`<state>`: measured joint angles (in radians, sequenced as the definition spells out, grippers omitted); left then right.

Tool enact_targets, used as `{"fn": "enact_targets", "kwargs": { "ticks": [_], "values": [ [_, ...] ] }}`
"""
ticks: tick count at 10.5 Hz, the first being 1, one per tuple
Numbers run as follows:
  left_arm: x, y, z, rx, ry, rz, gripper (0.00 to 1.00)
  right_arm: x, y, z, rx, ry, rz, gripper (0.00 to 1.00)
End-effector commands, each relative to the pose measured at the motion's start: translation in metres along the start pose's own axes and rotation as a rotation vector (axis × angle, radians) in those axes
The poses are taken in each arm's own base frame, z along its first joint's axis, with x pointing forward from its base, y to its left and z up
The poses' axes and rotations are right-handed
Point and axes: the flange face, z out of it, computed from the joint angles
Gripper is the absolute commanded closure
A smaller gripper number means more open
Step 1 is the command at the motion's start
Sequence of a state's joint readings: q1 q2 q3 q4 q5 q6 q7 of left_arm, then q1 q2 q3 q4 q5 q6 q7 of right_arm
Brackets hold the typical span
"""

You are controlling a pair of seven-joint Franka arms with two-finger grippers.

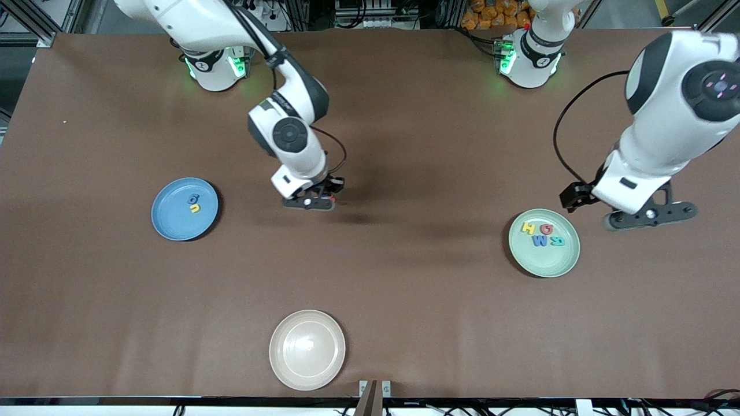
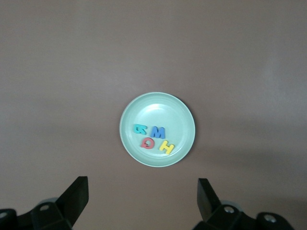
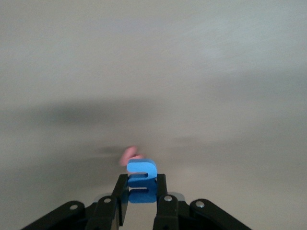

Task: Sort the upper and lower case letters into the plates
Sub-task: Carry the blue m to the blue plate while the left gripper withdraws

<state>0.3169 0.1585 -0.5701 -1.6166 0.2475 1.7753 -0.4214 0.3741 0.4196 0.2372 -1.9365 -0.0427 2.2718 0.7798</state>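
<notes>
Nearest the camera, a beige dish (image 1: 307, 349) lies bare on the worktop. Four letters (image 1: 541, 234) are held in the green plate (image 1: 544, 257) beneath the spread left pincer (image 1: 630, 211), two in the blue plate (image 1: 173, 222). A blue letter (image 3: 141, 173) is pinched by the right pincer (image 1: 315, 202) mid-worktop; carrying to the blue plate seems called for.

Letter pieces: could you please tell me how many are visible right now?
8: four in the mint plate, two in the blue plate, one blue in the right gripper, one pink blur on the table beneath. None seem hidden.
</notes>
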Motion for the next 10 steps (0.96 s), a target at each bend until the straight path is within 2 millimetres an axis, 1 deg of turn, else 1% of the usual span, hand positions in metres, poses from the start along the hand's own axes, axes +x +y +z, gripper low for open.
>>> {"fn": "enact_targets", "kwargs": {
  "ticks": [1, 2, 3, 4, 5, 6, 7, 8, 9, 10],
  "values": [
    [-0.007, -0.056, -0.037, -0.068, -0.012, -0.090, 0.00, 0.046, 0.093, -0.014, -0.031, -0.081, 0.067, 1.00],
    [-0.006, -0.083, -0.048, -0.118, -0.019, -0.069, 0.00, 0.069, 0.143, -0.019, -0.043, -0.127, 0.090, 1.00],
    [-0.007, -0.107, -0.060, -0.152, -0.020, -0.053, 0.00, 0.082, 0.186, -0.020, -0.049, -0.173, 0.058, 1.00],
    [-0.011, -0.119, -0.073, -0.158, -0.022, -0.042, 0.00, 0.093, 0.230, -0.019, -0.036, -0.202, 0.012, 1.00],
    [-0.015, -0.124, -0.081, -0.153, -0.038, -0.044, 0.00, 0.095, 0.258, -0.017, -0.026, -0.214, -0.008, 1.00],
    [-0.018, -0.132, -0.083, -0.147, -0.075, -0.051, 0.00, 0.095, 0.278, -0.012, -0.031, -0.220, -0.029, 1.00],
    [-0.018, -0.138, -0.092, -0.142, -0.065, -0.063, 0.00, 0.097, 0.295, -0.008, -0.046, -0.220, -0.068, 1.00],
    [-0.018, -0.135, -0.093, -0.130, -0.064, -0.057, 0.00, 0.099, 0.303, -0.001, -0.092, -0.210, -0.119, 1.00],
    [-0.018, -0.136, -0.094, -0.126, -0.062, -0.057, 0.00, 0.096, 0.320, 0.011, -0.087, -0.205, -0.136, 1.00],
    [-0.018, -0.147, -0.095, -0.129, -0.059, -0.068, 0.00, 0.093, 0.325, 0.018, -0.078, -0.198, -0.156, 1.00]
  ]
}}
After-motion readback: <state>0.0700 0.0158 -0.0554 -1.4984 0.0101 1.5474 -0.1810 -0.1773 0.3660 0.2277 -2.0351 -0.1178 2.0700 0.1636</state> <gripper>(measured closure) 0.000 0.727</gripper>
